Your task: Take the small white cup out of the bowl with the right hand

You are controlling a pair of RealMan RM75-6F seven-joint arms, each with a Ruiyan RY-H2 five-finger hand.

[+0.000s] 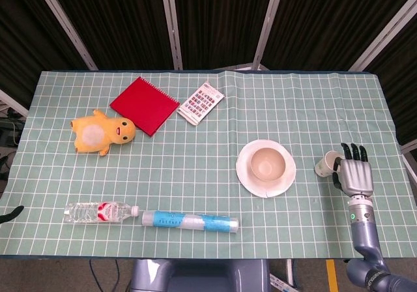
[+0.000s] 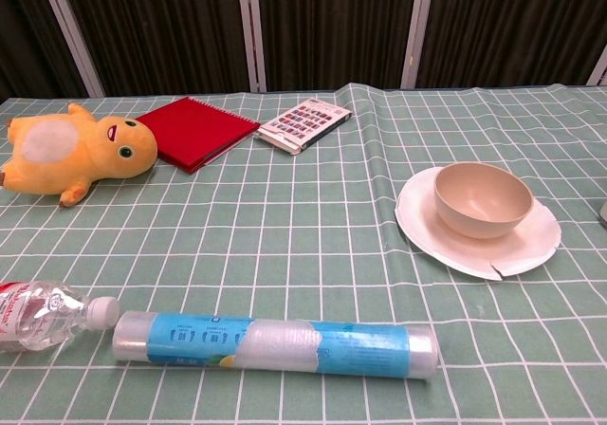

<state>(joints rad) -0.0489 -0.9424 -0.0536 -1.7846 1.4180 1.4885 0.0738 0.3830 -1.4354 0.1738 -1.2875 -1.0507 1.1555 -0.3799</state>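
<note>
The small white cup [image 1: 325,163] is at the right of the table, to the right of the beige bowl [image 1: 266,163], gripped by my right hand [image 1: 352,174]. The hand's fingers wrap the cup's right side. I cannot tell whether the cup touches the cloth. The bowl [image 2: 482,198] sits on a white plate [image 1: 247,175] and holds nothing; the plate [image 2: 423,224] has a chipped front rim. In the chest view only a sliver of the hand or cup shows at the right edge. Only a fingertip of my left hand shows, at the left edge of the head view.
A yellow plush toy [image 1: 102,131], a red notebook [image 1: 144,105] and a printed card box [image 1: 201,102] lie at the back left. A water bottle [image 1: 99,212] and a blue-labelled tube [image 1: 190,221] lie along the front edge. The table's right edge is close to the hand.
</note>
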